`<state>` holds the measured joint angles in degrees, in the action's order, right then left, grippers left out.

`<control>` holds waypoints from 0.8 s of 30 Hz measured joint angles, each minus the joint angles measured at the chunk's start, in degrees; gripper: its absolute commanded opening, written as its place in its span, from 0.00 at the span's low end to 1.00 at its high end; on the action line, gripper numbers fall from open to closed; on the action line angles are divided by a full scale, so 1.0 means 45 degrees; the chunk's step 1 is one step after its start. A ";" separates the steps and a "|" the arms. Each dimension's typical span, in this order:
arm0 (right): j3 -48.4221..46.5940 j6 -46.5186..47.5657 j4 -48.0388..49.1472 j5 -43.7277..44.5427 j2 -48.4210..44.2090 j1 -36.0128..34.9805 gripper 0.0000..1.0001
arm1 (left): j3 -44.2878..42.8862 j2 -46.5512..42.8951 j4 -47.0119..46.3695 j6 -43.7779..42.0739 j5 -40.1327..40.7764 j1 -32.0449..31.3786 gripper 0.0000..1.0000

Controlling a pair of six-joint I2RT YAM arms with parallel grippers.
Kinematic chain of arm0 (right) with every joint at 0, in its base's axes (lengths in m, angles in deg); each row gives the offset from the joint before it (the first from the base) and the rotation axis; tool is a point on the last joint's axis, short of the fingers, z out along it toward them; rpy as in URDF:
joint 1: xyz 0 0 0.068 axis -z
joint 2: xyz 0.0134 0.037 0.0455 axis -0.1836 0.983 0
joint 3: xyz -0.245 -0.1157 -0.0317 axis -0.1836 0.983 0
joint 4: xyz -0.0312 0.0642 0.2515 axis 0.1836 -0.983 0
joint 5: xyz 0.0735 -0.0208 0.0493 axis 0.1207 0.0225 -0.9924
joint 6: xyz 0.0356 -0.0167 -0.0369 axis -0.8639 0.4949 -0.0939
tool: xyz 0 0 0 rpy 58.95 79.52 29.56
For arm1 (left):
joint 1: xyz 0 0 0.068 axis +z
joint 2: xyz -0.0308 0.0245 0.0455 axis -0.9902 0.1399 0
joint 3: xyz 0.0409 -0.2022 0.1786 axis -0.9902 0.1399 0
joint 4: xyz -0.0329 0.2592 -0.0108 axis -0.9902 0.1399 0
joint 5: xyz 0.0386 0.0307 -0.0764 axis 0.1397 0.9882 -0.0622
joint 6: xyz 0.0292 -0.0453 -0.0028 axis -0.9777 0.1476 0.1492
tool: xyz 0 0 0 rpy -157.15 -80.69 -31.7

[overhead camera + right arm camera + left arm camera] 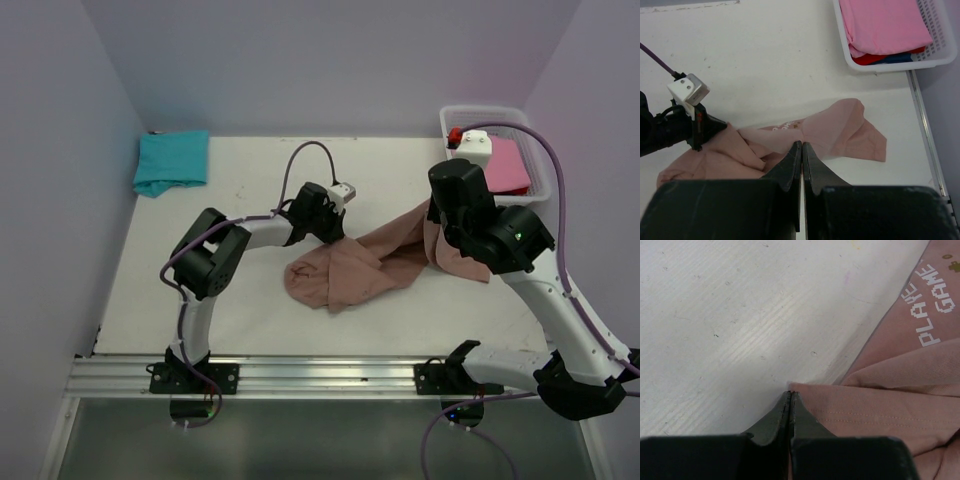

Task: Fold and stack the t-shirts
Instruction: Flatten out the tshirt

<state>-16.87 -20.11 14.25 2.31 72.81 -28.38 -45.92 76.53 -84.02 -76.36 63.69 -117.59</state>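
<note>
White table [250, 170] between lavender walls carries one salmon-brown t-shirt [350, 270], crumpled at the middle. Its long axis runs from near-left to far-right, between the two arms. The left gripper [791, 397] is closed at the shirt's left edge and seems to pinch a hem corner. The right gripper [802, 147], also closed, seems to hold up the right part. One teal t-shirt [172, 160] lies folded far left. One pink t-shirt [885, 25] lies in the one basket [900, 65].

The top camera looks down from behind the arm bases over the whole white bench [400, 170]. The left wrist camera sits close on the crumpled salmon-brown cotton t-shirt [900, 415] (print legible); the higher right wrist camera shares it.
</note>
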 measured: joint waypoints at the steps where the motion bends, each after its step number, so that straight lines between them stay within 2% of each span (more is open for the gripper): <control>1: 0.0005 0.0000 0.0005 0.0000 0.0000 0.0000 0.00 | 0.0005 -0.0005 -0.0005 0.0000 0.0000 0.0000 0.00; 7: 0.0010 0.0000 0.0005 0.0000 0.0000 0.0000 0.00 | 0.0267 -0.0262 0.0087 0.0000 0.0112 0.0000 0.00; 11: 0.0053 0.0005 0.0015 0.0005 -0.0019 0.0000 0.00 | 0.0534 -0.0816 0.0515 -0.0005 0.0821 0.0000 0.00; 24: 0.0403 0.0024 0.0034 0.0073 -0.0092 0.0000 0.00 | -0.0087 -0.5493 0.2497 -0.0466 0.4925 0.0000 0.00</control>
<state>-15.06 -20.00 14.40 2.64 72.39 -28.38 -46.31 51.81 -72.78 -78.45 85.85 -117.59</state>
